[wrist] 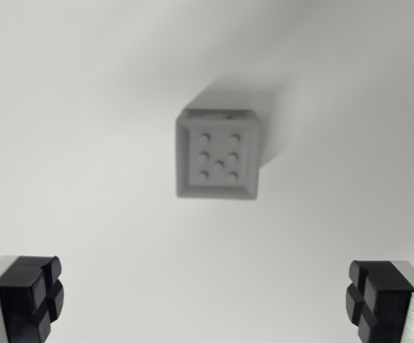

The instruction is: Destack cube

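Pincer spread wide, empty; black pads at lower corners.

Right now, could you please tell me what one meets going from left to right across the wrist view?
Left finger pad → cube on the white surface → right finger pad.

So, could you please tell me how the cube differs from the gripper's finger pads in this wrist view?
The cube is pale grey, nearly matching the surface; the fingers have black pads. The cube sits near the centre of the view, apart from the fingers, which stand at the bottom corners, spread wide with nothing between them. The cube's top face shows round dimples; the pads show crossed grooves. Both look blocky.
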`<state>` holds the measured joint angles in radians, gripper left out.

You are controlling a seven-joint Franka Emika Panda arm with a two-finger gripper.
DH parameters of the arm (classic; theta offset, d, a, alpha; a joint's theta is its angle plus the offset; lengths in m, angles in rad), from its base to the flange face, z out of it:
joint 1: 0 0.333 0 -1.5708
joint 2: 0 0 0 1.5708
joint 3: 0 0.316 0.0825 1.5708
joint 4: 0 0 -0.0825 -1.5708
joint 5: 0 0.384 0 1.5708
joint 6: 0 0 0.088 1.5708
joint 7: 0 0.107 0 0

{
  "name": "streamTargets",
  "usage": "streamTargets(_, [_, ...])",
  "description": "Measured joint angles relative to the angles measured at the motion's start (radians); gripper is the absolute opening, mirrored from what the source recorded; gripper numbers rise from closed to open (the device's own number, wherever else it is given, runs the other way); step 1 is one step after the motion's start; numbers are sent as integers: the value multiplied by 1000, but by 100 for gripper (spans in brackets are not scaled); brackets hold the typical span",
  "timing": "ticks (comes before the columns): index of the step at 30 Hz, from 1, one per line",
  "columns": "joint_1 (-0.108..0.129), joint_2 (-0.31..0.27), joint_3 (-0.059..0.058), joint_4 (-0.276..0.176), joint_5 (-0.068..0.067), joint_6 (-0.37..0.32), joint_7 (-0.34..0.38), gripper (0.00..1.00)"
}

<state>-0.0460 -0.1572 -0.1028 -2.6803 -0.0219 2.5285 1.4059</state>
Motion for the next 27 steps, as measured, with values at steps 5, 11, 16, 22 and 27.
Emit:
streamTargets(5, [-1,-55,0,16,-6,-71,5,100])
streamTargets(11, [-1,-110,1,39,-9,-149,8,100])
streamTargets(16, [-1,-146,2,60,-11,-205,10,100])
streamTargets(22, [-1,-177,3,83,-13,-260,11,100])
streamTargets(27, [-1,-201,4,104,-13,-306,12,100])
